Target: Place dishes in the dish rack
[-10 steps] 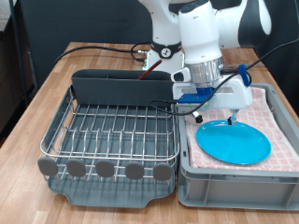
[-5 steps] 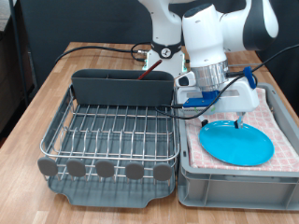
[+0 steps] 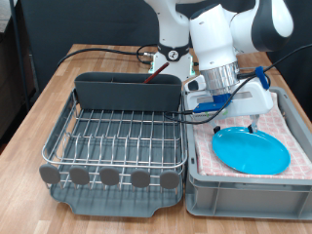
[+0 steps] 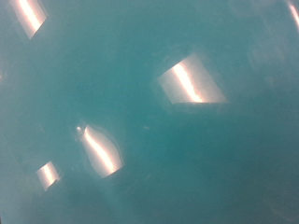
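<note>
The end effector [image 3: 244, 125] is hovering at the plate's [image 3: 252, 150] twelve o'clock edge; it is not clenched. The plate is sitting tilted in the grey bin [image 3: 244, 187], at three o'clock from the dish rack [image 3: 117, 136]. A thin-rim grasp would risk slippage.

There are no words, numbers, brand names or signs to read in these pictures. In the exterior view, the white robot arm [image 3: 219, 39] has no letters on it that can be made out. The dish rack [image 3: 117, 141] and the grey bin [image 3: 244, 190] are plain too. The wrist view shows only the shiny light-blue plate [image 4: 149, 112] with bright spots of light on it, and nothing is written there.
</note>
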